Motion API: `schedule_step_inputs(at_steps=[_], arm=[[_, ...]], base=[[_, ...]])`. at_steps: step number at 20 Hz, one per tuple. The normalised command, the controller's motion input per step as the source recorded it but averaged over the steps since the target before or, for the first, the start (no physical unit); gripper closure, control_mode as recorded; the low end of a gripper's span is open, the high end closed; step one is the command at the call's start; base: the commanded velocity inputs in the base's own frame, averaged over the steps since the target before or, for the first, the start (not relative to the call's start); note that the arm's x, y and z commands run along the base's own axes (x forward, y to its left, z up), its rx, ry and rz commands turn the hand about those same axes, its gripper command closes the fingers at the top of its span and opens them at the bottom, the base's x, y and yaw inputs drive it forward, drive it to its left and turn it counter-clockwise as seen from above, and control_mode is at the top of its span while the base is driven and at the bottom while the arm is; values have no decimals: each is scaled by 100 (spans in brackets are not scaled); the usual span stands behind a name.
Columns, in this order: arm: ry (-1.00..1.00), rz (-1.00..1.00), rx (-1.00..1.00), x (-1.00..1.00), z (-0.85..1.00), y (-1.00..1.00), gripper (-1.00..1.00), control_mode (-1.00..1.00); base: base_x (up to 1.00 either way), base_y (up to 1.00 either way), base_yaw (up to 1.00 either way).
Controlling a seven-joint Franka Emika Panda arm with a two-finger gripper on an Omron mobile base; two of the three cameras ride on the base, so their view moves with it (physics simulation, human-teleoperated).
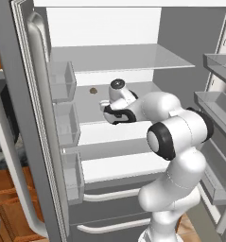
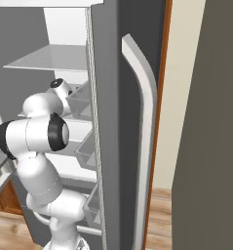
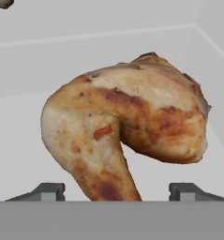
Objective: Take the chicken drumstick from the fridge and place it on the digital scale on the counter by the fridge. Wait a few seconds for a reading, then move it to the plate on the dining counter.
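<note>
Golden-brown, the chicken drumstick (image 3: pixel 127 136) is lying on a white shelf inside the fridge (image 1: pixel 36 142), toward its back wall; we are reaching in for the first pick-up, our gripper (image 3: pixel 117 190) standing released with a tip either side of the bone end; next we judge we need to advance and clench; its long axis is running from the narrow shank nearest us up to the plump end farther in.
</note>
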Motion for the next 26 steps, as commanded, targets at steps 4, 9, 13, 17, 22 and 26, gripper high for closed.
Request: schedule_step_inputs(at_steps=[4,9,13,17,22,26], arm=[[0,0,0,0,-39,0,100,-100],[0,0,0,0,-28,-3,100,-100],[0,0,0,0,-22,-7,100,-100],[0,0,1,-8,-12,-8,100,-100],[-9,0,6,-78,4,-15,100,-100],[-22,0,8,-100,34,-43,100,-100]], base=[[0,0,0],[0,0,0],[0,0,0],[0,0,0],[0,0,0],[0,0,0]])
